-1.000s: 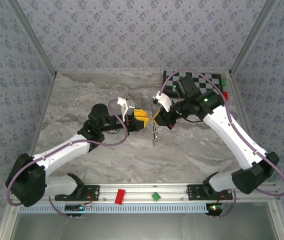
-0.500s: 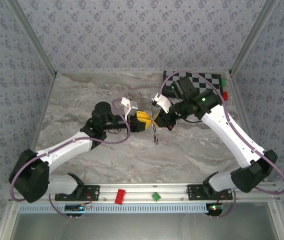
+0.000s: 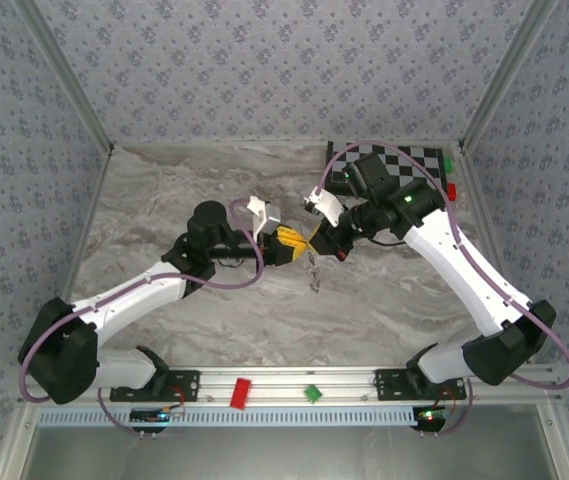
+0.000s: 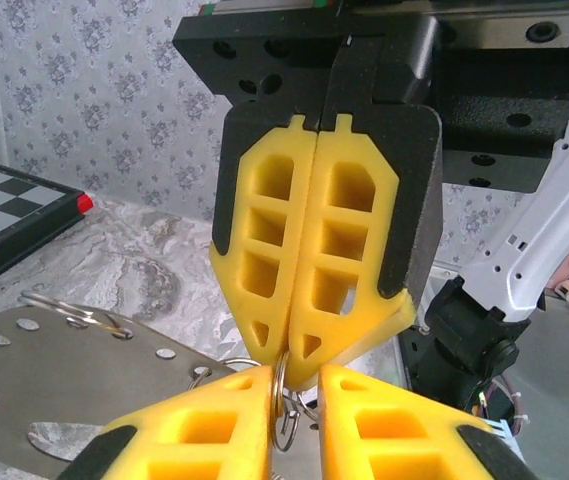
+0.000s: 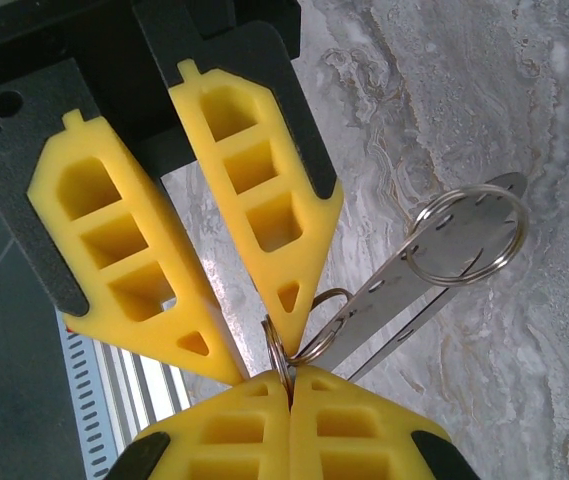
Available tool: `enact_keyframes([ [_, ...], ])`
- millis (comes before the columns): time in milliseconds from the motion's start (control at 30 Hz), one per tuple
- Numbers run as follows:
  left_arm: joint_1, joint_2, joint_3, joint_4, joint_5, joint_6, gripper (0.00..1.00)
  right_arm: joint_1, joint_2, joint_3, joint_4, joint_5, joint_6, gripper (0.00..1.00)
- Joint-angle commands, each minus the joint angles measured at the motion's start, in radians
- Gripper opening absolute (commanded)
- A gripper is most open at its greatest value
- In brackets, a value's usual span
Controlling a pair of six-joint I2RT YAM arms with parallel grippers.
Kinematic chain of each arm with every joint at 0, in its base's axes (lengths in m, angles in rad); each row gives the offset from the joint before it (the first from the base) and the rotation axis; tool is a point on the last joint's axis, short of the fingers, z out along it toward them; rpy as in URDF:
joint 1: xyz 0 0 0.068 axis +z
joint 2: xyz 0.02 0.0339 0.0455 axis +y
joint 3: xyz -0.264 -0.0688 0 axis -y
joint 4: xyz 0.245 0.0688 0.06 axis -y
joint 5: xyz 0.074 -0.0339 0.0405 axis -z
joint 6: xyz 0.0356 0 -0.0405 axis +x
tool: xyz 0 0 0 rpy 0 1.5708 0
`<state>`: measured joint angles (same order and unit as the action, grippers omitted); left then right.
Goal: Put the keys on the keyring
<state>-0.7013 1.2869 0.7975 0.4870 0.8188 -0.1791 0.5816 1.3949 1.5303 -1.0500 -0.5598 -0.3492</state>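
Here the right gripper [image 5: 286, 380] is clamped on the keyring [image 5: 273, 345], held above the marble [image 5: 524, 400] with a perforated metal plate [image 5: 389, 292] dangling, while the left gripper [image 4: 294, 378], fingers apart, straddles that ring and should close squarely on its wire, not twist it.

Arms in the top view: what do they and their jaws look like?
The left arm and right arm have white shells and black joints, with a purple cable looped along each. Their jaws are yellow wedge-shaped pads with cut-out pockets, backed in black.
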Motion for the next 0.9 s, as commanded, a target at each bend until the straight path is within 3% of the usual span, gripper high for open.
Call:
enact_keyframes([
  [0,-0.004,-0.001,0.032,-0.01,-0.008,0.021,0.17,0.004,-0.013,0.01,0.013,-0.005,-0.007,0.0],
  [300,0.026,-0.02,0.011,0.031,-0.069,-0.028,0.13,0.003,-0.024,-0.005,0.024,-0.009,-0.004,0.0],
  [367,0.035,-0.021,0.006,0.043,-0.075,-0.04,0.09,0.003,-0.024,-0.005,0.026,-0.009,-0.003,0.0],
  [467,0.037,-0.024,0.01,0.039,-0.089,-0.045,0.17,0.002,-0.026,-0.005,0.027,-0.009,-0.004,0.0],
  [800,0.031,-0.005,0.018,0.043,0.009,-0.039,0.25,0.002,-0.027,-0.007,0.034,-0.012,-0.001,0.0],
  [867,0.025,-0.001,0.027,0.025,0.017,-0.026,0.3,0.002,-0.028,-0.007,0.035,-0.014,-0.001,0.0],
])
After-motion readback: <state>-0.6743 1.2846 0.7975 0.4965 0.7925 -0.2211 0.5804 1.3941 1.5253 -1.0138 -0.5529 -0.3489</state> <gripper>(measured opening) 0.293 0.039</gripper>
